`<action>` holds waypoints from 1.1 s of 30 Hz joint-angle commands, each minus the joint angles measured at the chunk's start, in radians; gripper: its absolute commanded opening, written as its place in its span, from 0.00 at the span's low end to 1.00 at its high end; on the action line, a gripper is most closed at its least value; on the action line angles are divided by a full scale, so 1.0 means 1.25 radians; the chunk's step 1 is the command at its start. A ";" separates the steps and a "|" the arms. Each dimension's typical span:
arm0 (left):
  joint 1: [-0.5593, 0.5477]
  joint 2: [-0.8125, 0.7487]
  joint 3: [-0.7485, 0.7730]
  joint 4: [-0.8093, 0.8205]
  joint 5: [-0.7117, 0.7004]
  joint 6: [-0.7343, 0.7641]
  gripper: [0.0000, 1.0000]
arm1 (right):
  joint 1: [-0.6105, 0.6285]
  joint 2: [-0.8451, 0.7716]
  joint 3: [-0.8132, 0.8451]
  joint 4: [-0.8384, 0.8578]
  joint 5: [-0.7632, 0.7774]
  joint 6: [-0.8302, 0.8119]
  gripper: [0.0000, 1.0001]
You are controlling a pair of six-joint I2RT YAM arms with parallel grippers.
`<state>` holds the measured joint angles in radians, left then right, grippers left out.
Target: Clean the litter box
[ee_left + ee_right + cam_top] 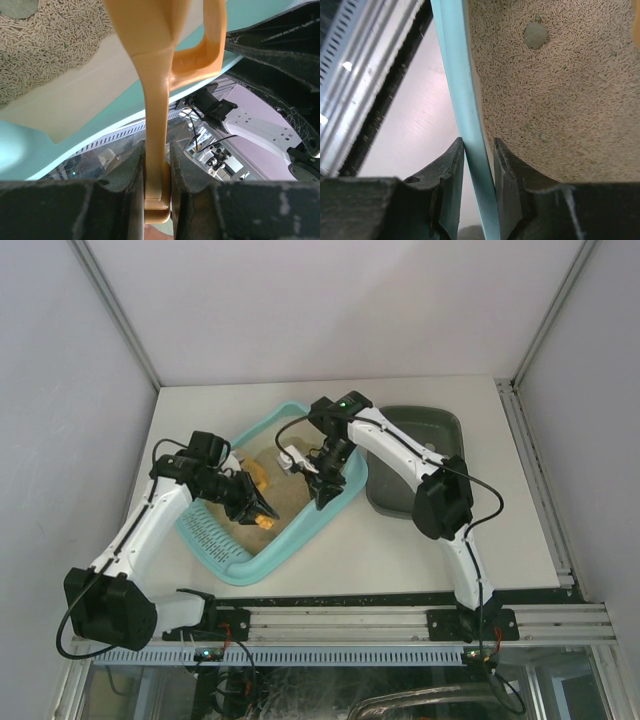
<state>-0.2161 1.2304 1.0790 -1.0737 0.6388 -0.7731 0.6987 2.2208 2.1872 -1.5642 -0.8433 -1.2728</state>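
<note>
One claw (478, 150) astride litter box (454, 75) rim

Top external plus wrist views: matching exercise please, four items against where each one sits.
1 orange plastic scoop
2 wall of light turquoise plastic litter box
3 dark grey rectangular tray
4 grey-green round clump

A lying on tan pellets
B clamped in left hand
C beside the box, on its right
D between fingers of right hand

Pairs: 1-B, 2-D, 3-C, 4-A

Orange scoop (156, 125): head over the litter.
</note>
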 commanded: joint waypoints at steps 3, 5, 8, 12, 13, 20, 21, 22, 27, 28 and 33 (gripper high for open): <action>0.006 0.008 0.004 -0.013 -0.012 0.038 0.00 | -0.052 -0.125 -0.046 -0.025 0.188 -0.400 0.00; 0.005 0.012 0.003 -0.017 -0.023 0.045 0.00 | -0.077 -0.152 -0.090 -0.026 0.214 -0.610 0.00; 0.006 0.013 0.003 -0.022 -0.034 0.051 0.00 | -0.101 -0.177 -0.137 -0.025 0.273 -0.814 0.00; 0.005 0.016 0.006 -0.035 -0.043 0.061 0.00 | -0.112 -0.178 -0.156 -0.026 0.334 -1.011 0.00; 0.005 0.015 0.006 -0.038 -0.047 0.064 0.00 | -0.113 -0.177 -0.159 -0.024 0.350 -1.056 0.00; 0.005 0.004 -0.013 -0.047 -0.047 0.095 0.00 | -0.056 -0.134 -0.072 -0.021 0.365 -1.083 0.00; 0.005 0.000 -0.016 -0.048 -0.047 0.105 0.00 | -0.047 -0.132 -0.067 -0.021 0.363 -1.084 0.00; 0.005 -0.002 -0.018 -0.050 -0.051 0.112 0.00 | -0.036 -0.134 -0.068 -0.021 0.360 -1.084 0.00; -0.001 0.003 -0.006 -0.107 -0.156 0.151 0.00 | -0.025 -0.152 -0.095 -0.022 0.297 -1.069 0.09; -0.002 0.003 -0.004 -0.115 -0.176 0.157 0.00 | -0.030 -0.159 -0.101 -0.024 0.274 -1.064 0.21; -0.002 0.015 -0.006 -0.125 -0.200 0.170 0.00 | -0.045 -0.230 -0.146 0.002 0.181 -0.946 0.99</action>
<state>-0.2214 1.2503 1.0767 -1.2003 0.4660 -0.5900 0.6464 2.0445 2.0331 -1.6012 -0.4870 -2.0640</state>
